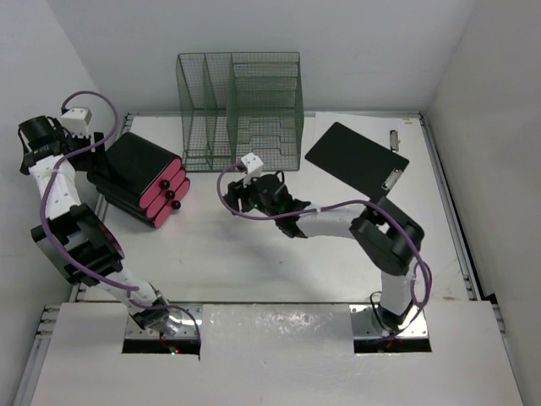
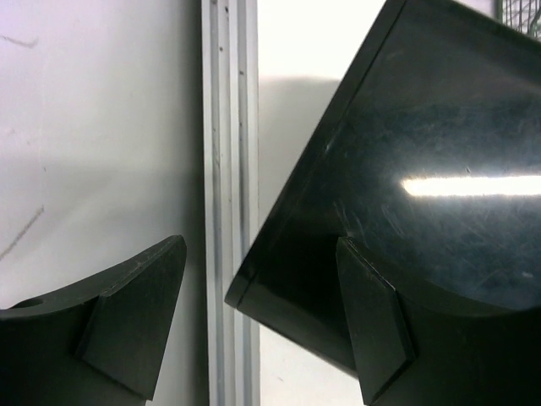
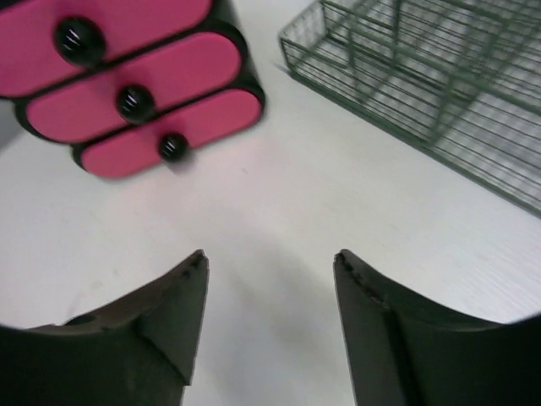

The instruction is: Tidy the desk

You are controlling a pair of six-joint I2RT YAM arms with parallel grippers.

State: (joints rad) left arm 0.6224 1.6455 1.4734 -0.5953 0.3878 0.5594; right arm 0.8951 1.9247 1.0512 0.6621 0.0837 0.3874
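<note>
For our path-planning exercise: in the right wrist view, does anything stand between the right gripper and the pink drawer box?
Nothing visible does. Only bare desk lies between the open right gripper and the pink drawer box. The wire rack sits off to the right, out of that path.

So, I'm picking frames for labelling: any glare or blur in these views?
Left wrist: a bright light streak glares on the glossy black drawer box. Right wrist: the pink drawer fronts look smeared, the wire rack soft. Top view: evenly lit, sharp, only faint shadows.
</note>
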